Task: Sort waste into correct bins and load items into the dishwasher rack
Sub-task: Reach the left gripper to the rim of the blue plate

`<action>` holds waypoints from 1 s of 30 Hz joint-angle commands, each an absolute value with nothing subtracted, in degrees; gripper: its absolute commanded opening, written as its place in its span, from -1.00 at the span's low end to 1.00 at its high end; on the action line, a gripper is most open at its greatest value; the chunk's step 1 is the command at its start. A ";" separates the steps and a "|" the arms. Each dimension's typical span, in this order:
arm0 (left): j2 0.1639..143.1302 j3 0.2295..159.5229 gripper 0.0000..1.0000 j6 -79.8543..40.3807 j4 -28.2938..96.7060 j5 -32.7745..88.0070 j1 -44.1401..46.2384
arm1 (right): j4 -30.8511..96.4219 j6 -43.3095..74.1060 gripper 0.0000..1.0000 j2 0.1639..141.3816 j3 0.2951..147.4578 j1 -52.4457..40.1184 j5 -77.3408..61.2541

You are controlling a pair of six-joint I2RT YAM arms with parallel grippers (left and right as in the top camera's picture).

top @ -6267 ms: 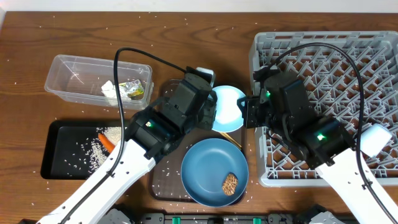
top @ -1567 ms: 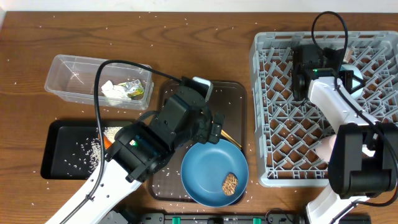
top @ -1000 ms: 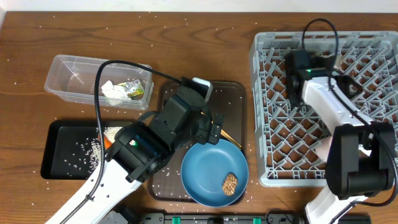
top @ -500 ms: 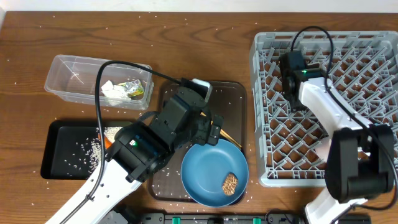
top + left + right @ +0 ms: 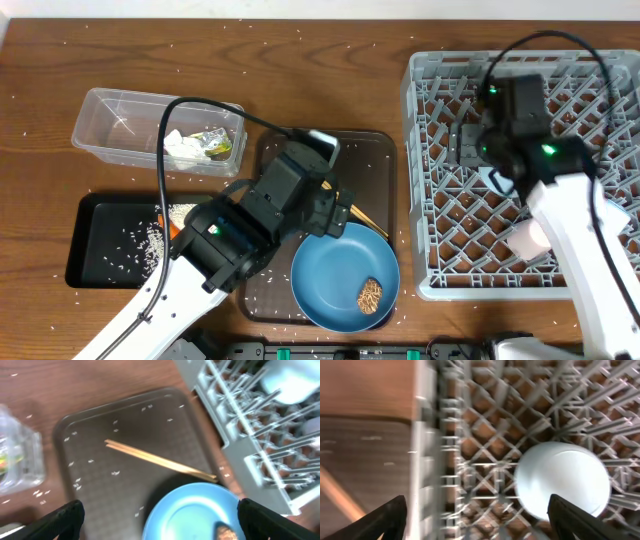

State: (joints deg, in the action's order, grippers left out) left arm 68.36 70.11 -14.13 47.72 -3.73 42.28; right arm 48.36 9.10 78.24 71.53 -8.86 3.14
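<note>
Left fingers (image 5: 65, 515): spread wide, nothing between them. Below them the pair of wooden chopsticks (image 5: 160, 461) lies flat on the dark brown serving tray (image 5: 100, 430), sticks side by side. The large blue round plate (image 5: 192, 510) is just beside the chopstick tips and carries the small brown food lump (image 5: 370, 294).

Right fingers (image 5: 385, 517): also spread, holding nothing, over the large square grey plastic rack (image 5: 470, 435). The white bowl (image 5: 563, 484) sits among the pegs, nearer the right-hand finger.

The clear plastic tub (image 5: 120, 115) holds the crumpled white tissue (image 5: 180, 145) and the green-yellow wrapper (image 5: 213, 143). The shallow black bin (image 5: 100, 240) holds the white rice (image 5: 155, 240) and the orange carrot (image 5: 170, 230).
</note>
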 commanded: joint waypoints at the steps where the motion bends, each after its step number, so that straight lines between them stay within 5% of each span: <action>1: 68.20 70.74 0.96 -12.73 49.10 -7.11 41.06 | 49.28 12.64 0.70 74.48 72.01 -9.28 -1.98; 15: 75.61 66.30 0.96 -19.27 61.32 -6.31 39.88 | 55.22 18.48 0.86 71.96 71.99 -9.17 -6.70; 23: 84.51 63.16 0.99 -16.99 61.19 4.99 39.88 | 55.05 18.41 0.87 71.96 71.99 -9.17 -6.48; 30: 88.23 58.61 0.82 -16.62 59.72 8.05 39.86 | 55.64 18.17 0.87 71.96 71.99 -9.02 -6.00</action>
State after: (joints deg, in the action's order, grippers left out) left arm 87.99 60.23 -17.56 60.01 4.34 40.16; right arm 55.51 17.58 72.16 71.53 -8.84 -6.00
